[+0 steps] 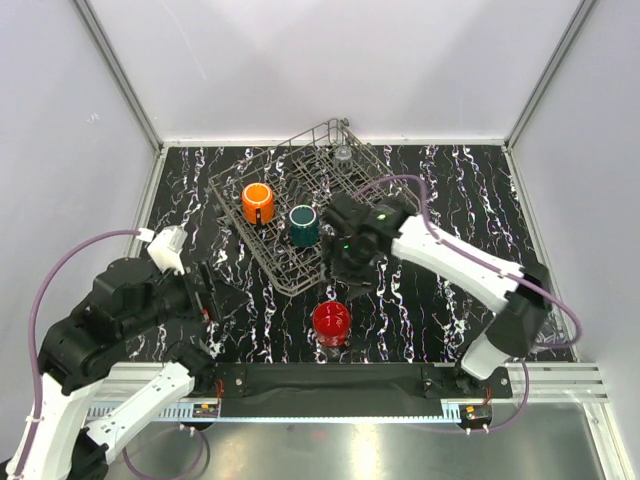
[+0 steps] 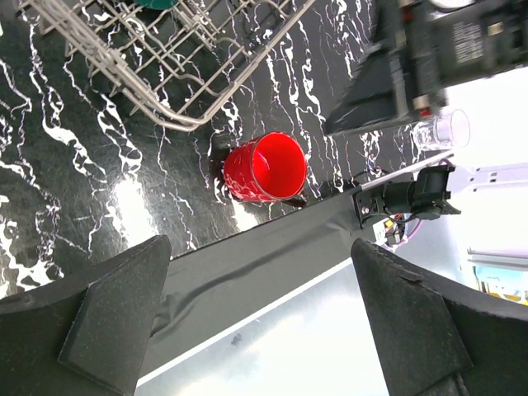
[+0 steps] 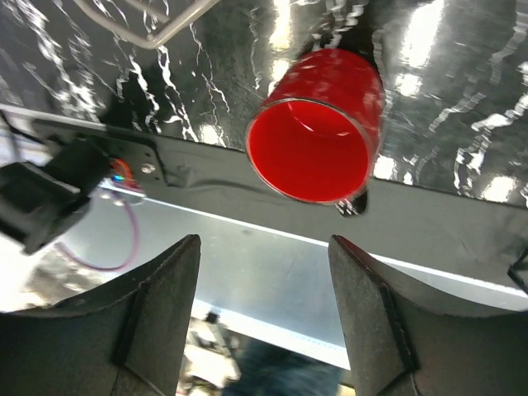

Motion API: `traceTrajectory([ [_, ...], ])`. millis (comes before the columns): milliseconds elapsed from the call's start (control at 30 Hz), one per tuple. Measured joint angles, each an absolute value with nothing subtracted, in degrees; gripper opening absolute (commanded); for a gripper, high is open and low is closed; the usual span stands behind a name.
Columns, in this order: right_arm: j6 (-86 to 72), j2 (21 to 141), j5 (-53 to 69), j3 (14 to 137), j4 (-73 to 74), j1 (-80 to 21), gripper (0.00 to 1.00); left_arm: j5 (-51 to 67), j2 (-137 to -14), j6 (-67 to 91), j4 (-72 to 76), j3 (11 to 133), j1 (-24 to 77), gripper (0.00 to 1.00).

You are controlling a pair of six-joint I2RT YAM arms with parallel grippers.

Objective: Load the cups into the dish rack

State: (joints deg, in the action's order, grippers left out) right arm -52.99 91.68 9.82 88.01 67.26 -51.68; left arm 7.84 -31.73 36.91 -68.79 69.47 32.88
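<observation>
**Red cup waited outside the rack, near the front edge**

The red cup [image 1: 331,322] stood upright on the worktop [image 1: 440,190], just outside the dish rack [image 1: 283,290]. It looked light, rigid and glossy (probably slippery), so pinching opposite sides of its wall seemed safest. The right hand [image 3: 264,247] hovered over it, parted and empty. The left hand [image 2: 260,247] gaped wide, also empty. The worktop's near edge lay close, but open rack space showed beside the orange cup [image 1: 257,203] and the teal cup [image 1: 303,226].

No writing can be read; a printed label [image 2: 468,39] in the left wrist view is too blurred.
</observation>
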Motion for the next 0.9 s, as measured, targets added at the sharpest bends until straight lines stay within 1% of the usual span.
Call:
traceTrajectory([
  [267,-51.1,106.7,6.4,95.9,67.8,-61.0,0.71,6.2,-30.0,38.1,-71.1,70.8,32.9,0.99],
  [467,-50.5,112.1,2.8,96.9,69.1,-65.1,0.69,5.5,-30.1,38.2,-72.1,72.7,32.9,0.99],
  [667,-49.8,113.2,1.2,94.9,68.1,-66.3,0.6,5.5,-30.1,38.2,-73.2,73.1,32.9,0.99],
  [700,-49.8,113.3,0.9,94.4,67.9,-66.4,0.55,5.5,-30.1,38.2,-73.6,73.2,32.9,0.99],
  [800,-49.6,114.0,0.6,93.4,67.2,-66.5,0.49,5.4,-30.1,38.1,-74.6,73.8,32.9,0.99],
  [833,-49.7,114.3,0.5,93.2,67.0,-66.5,0.45,5.3,-30.1,38.0,-74.8,74.1,32.9,0.99],
  [900,-49.6,114.5,0.3,92.5,66.6,-66.5,0.4,5.2,-30.1,38.0,-75.2,75.0,32.9,0.99],
])
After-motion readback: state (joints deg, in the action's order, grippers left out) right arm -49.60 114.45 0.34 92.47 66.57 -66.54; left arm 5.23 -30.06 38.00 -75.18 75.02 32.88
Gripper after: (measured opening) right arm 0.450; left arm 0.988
